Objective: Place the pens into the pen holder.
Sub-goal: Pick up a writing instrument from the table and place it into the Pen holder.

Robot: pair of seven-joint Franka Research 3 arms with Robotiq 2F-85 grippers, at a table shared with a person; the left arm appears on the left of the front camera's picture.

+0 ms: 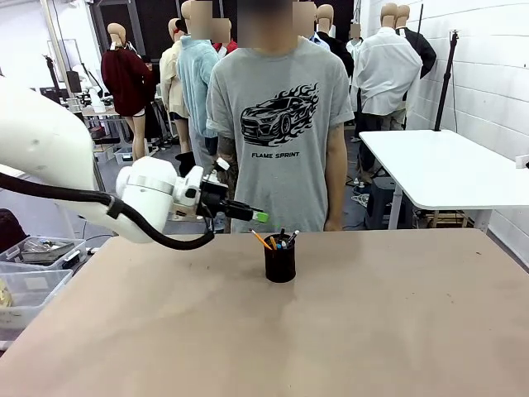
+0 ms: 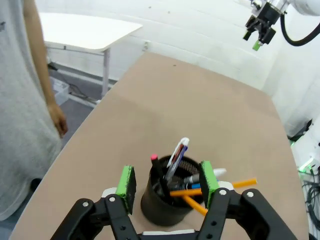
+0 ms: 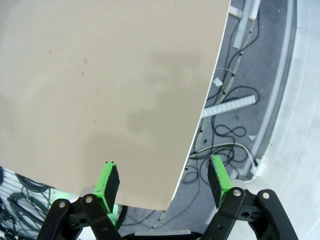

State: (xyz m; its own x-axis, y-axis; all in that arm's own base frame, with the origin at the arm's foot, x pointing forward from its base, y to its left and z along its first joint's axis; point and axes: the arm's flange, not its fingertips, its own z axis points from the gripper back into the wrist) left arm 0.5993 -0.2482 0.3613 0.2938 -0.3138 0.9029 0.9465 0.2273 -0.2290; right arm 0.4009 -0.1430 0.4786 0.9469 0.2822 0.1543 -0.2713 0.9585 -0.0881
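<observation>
On the bare tan tabletop (image 1: 397,331), the small black wire-mesh pen holder (image 1: 280,263) stands at centre, pens (image 2: 177,156) inside. My left gripper (image 2: 167,186) hovers at its ten o'clock, jaws wide, empty. My right gripper (image 3: 163,182) gapes wide, empty.

A tan table (image 1: 372,331) fills the foreground, with a white table (image 1: 446,165) standing against a white block wall (image 1: 479,58) at the right, clear plastic bins (image 1: 33,273) at the left, and grey floor strewn with cables (image 3: 235,130) beyond the tan table's edge.
</observation>
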